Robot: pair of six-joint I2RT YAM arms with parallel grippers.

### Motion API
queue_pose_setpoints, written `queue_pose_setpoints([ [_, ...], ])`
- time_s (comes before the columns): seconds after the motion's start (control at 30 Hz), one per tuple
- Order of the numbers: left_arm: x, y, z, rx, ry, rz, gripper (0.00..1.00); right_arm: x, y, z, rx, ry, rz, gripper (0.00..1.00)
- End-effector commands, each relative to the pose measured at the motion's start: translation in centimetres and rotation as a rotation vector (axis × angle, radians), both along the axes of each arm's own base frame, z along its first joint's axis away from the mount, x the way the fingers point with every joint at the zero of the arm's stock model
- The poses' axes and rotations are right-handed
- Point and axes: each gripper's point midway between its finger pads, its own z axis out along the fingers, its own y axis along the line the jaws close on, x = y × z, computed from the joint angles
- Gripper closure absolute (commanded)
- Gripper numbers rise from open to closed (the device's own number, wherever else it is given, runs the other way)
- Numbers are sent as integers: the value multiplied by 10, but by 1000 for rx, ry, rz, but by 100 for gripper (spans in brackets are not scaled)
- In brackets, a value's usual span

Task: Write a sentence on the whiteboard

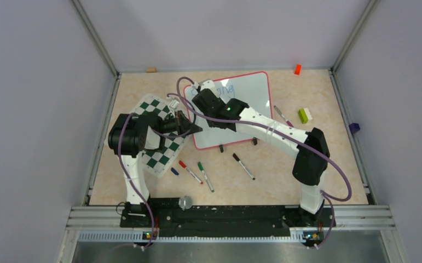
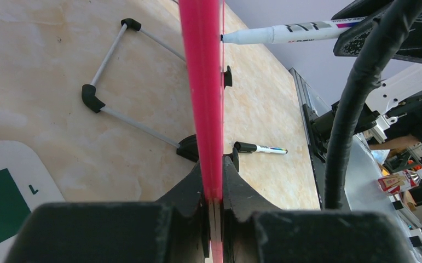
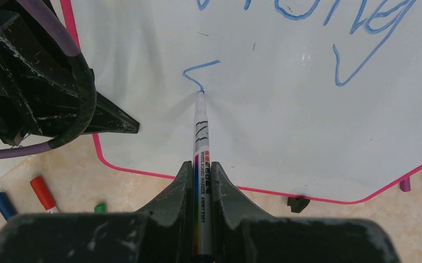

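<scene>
The right gripper is closed narrow on a white-barrelled marker, both fingers pressing its printed barrel. The marker's tip touches the whiteboard at the near end of a short blue stroke. The left gripper is clamped tight on the whiteboard's red-pink frame, which runs edge-on between its jaws; from the right wrist its black fingers show at the board's left edge. The surface is a beige mottled table enclosed by plain grey walls. A green-and-white chessboard mat lies to the left of the board, under the left arm. Near the board lie loose markers, one red-capped, one green-capped and one black-capped. A yellow-green block sits to the right, and an orange block at the far edge. The whiteboard lies in the middle of the table towards the far side. Its long edges run left to right, the right end a little farther, and its two black clips are on the near long edge. The sentence is large blue handwriting across the board's far part, only partly in view. The marker's long axis points straight out from the right gripper, tip foremost, onto the board.
</scene>
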Motion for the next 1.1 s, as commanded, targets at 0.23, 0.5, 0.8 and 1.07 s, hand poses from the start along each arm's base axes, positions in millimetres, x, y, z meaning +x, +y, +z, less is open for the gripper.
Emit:
queue_pose_setpoints([
  [0.23,21,13,12,-4,-166,113,100,-7,11,5,52,11,36,100],
  [0.5,21,13,12,-4,-169,112,100,-2,25,20,119,-19,59,100],
  [0.8,21,13,13,-4,-172,112,100,-7,11,49,220,-78,44,100],
  [1.07,21,12,12,-4,-170,111,100,1,-4,61,257,-120,-10,100],
])
